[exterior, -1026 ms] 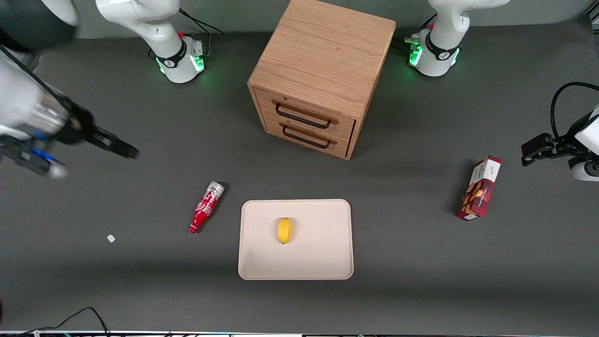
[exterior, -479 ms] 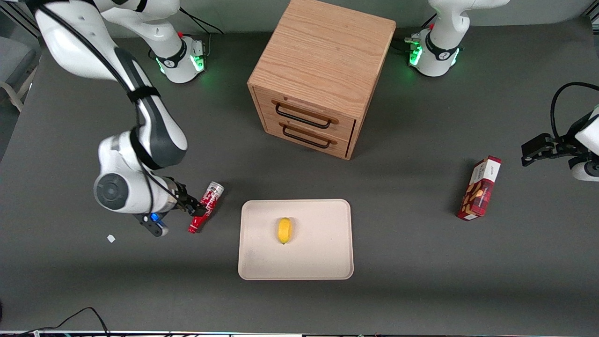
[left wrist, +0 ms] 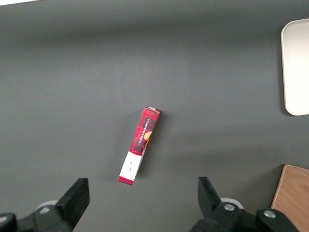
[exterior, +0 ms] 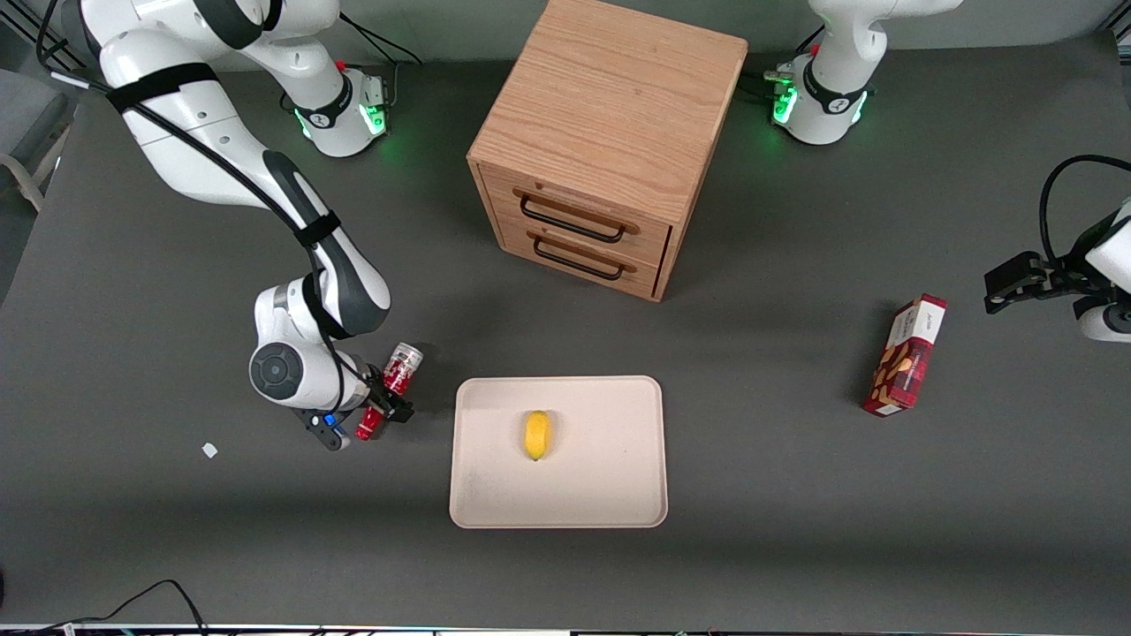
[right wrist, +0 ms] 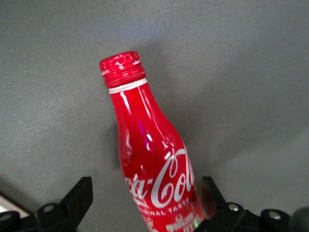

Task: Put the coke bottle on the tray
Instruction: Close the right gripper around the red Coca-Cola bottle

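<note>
Coke bottle point(exterior: 391, 389) lies flat on the counter point(exterior: 177, 530), just beside the tray point(exterior: 610, 495) toward the working arm's end. Its long axis runs diagonally: capped neck nearer the front camera, silvery base farther. The pincer point(exterior: 382, 399) straddles the body, fingers point(right wrist: 79, 195) apart, one each side, not clamped. Since half a second ago the pincer has advanced over the bottle; bottle position unchanged.

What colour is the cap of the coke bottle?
Red, like the body of the coke bottle, above a thin white ring. The right wrist view shows it best, between the gripper fingers.
</note>
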Motion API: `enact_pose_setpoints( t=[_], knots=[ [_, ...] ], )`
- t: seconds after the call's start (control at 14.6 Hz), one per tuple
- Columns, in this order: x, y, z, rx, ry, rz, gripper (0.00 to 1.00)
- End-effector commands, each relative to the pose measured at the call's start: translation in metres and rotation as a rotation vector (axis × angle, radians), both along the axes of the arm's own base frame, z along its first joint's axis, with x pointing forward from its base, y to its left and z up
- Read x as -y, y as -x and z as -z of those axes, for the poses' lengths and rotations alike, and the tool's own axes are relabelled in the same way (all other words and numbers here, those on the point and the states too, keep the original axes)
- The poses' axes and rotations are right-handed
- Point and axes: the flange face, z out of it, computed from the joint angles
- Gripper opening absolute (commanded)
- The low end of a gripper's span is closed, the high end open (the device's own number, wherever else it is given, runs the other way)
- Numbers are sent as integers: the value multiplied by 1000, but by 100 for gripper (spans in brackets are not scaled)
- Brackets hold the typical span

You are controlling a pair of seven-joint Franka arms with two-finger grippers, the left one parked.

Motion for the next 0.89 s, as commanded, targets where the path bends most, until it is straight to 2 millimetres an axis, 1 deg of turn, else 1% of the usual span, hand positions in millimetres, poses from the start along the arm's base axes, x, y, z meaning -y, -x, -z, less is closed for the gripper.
enact_pose_setpoints(
  t=[0.0, 0.07, 0.27, 0.34, 0.41, 0.48, 0.55, 0.75, 0.82],
  knots=[
    [-3, 11, 5, 31, 26, -9, 3],
    [-4, 10, 3, 36, 29, -18, 0],
    [-5, 9, -3, 45, 27, -39, 0],
    [-5, 8, -8, 49, 27, -44, 0],
    [-6, 7, -18, 42, 29, -67, 0],
    [-8, 4, -40, 42, 30, -98, 0],
    [-9, 3, -67, 40, 33, -138, 0],
    [-5, 0, -167, 67, 34, -310, 0],
    [-4, -2, -204, 75, 30, -370, 0]
  ],
)
